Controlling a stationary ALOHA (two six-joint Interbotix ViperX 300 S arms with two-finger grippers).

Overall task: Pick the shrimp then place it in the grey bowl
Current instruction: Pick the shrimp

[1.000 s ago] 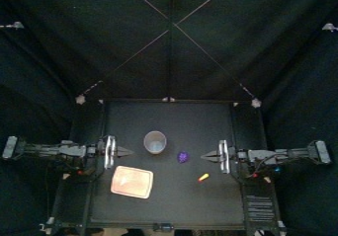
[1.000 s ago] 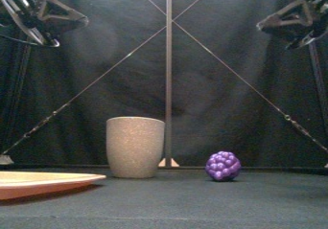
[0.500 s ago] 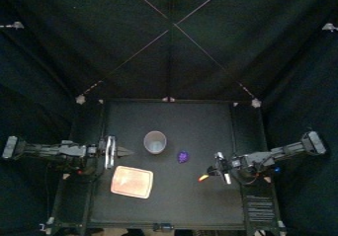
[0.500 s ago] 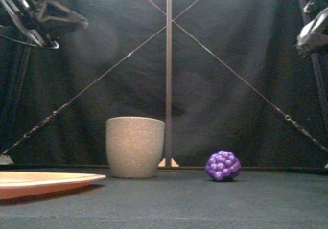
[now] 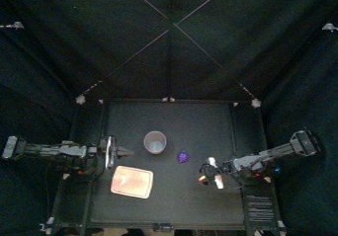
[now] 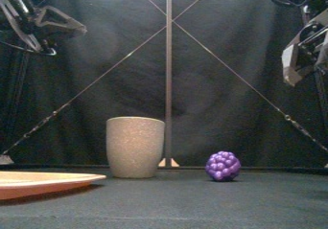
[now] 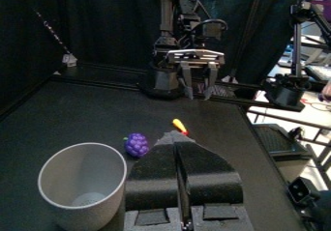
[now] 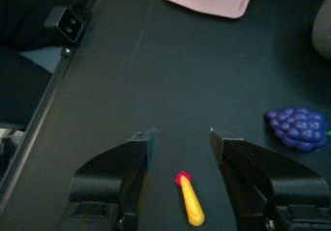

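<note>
We are holding the right gripper [image 8: 181,133], jaws spread, just above the small yellow red-tipped toy shrimp [image 8: 189,198], lying near-right of the tall grey speckled cup [image 5: 156,141]; the left gripper [image 7: 181,146], pressed together, is resting left

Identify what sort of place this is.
Probably a robot test booth: black curtains around a black table, a left arm and right arm, toy grapes beside a grey speckled cup.

The cup [image 5: 154,141] stands near the middle of the table [image 5: 199,121] (slightly left of centre). The tray [image 5: 132,182] lies in front of the cup, a little to its left. The bunch of grapes [image 5: 184,158] sits just right of the cup and nearer the front. The shrimp [image 8: 191,199] lies farther right of the cup and farther forward still.
</note>
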